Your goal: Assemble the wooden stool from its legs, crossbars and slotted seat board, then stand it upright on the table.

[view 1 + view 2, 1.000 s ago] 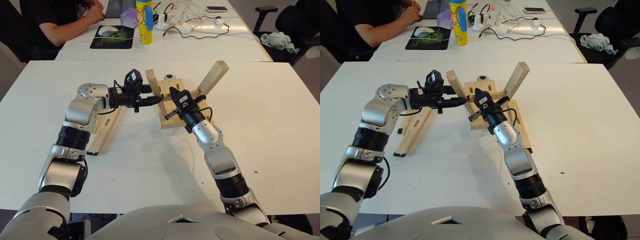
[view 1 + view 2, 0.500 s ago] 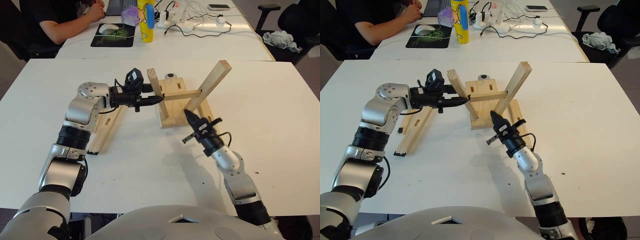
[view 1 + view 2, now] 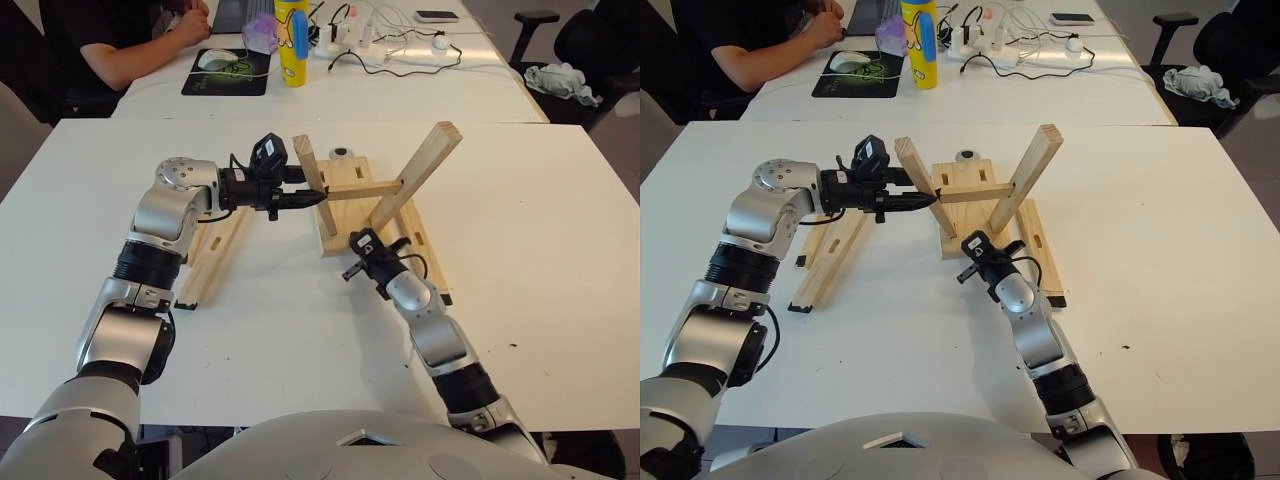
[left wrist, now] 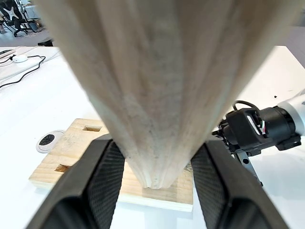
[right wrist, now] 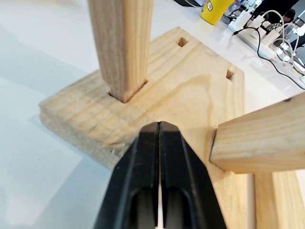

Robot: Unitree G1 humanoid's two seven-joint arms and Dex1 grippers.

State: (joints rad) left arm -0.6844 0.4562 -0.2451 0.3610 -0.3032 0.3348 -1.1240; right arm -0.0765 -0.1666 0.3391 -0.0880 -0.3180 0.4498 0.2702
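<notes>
The slotted seat board [image 3: 340, 222] lies flat on the white table. Two legs stand slanted in its slots: the left leg [image 3: 307, 168] and the taller right leg [image 3: 422, 168], joined by a crossbar [image 3: 362, 190]. My left gripper [image 3: 312, 199] is shut on the left leg, whose wood [image 4: 157, 86] sits between the black pads [image 4: 107, 181]. My right gripper [image 3: 356, 240] is shut and holds nothing. Its fingers [image 5: 159, 181] point at the board's near edge [image 5: 90, 119], just below the left leg's slot.
Two wooden pieces lie flat under my left arm. More wooden pieces [image 3: 422, 252] lie right of the board. A cable grommet [image 3: 340, 153] sits behind it. On the far table are a yellow bottle [image 3: 290, 40], a mouse mat [image 3: 225, 72] and cables.
My right arm pulled back off the crossbar toward the table's near side, then came forward to the board's near edge. The left arm kept still on the left leg.
</notes>
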